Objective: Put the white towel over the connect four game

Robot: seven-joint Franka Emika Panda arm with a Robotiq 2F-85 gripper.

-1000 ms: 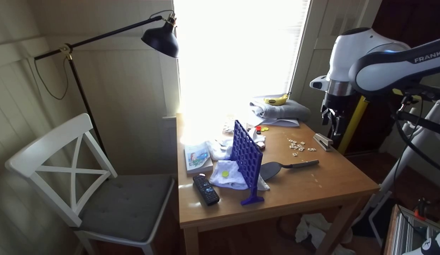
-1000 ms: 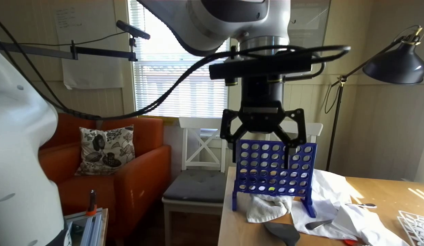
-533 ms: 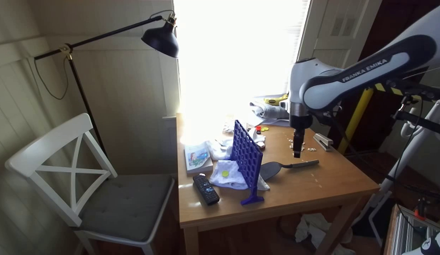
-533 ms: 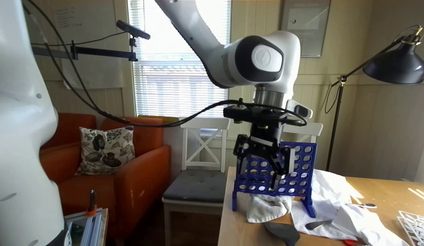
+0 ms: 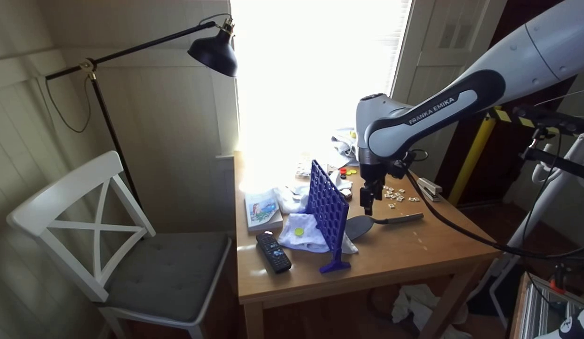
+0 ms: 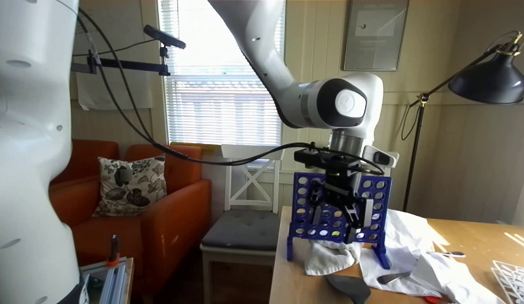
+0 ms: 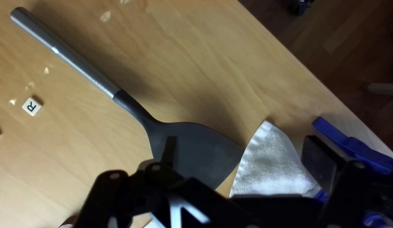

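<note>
Left of the connect 4 game (image 5: pixel 328 209) in an exterior view, 1 yellow disc (image 5: pixel 299 231) lies on the white towel (image 5: pixel 307 241), whose corner emerges right, beneath the game. A tug there could topple it. Farther right, the gripper (image 7: pixel 241 142), spread and unladen in the wrist view, hangs over the spatula (image 5: pixel 360 228); lowered here, it could pinch that too.
</note>
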